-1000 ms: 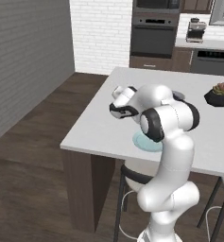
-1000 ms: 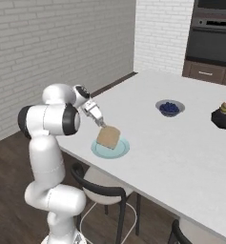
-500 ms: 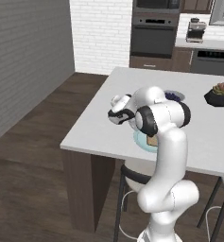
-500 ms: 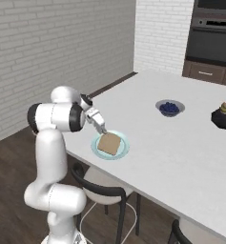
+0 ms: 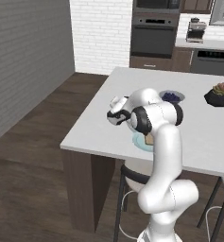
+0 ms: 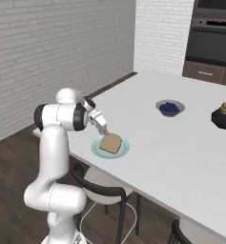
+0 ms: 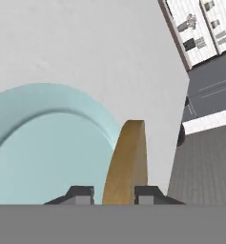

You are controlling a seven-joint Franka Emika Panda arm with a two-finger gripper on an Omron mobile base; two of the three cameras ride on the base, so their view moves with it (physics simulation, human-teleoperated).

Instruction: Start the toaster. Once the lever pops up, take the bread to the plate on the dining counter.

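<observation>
The bread (image 6: 110, 143) now lies lowered onto the plate (image 6: 96, 148), the gripper (image 6: 105, 132) narrow at its edge and just starting to loosen, so delivery looks nearly done

A glossy white arm (image 6: 57, 157) of rounded, tubular segments is seen, joined by dark grey ring-shaped joints. A bulbous white base section is seen below. The pincer (image 7: 114, 194) is tipped with two small dark grey fingertips (image 7: 81, 193).

arm folded forward, pincer (image 7: 113, 193) fingers slightly apart
</observation>
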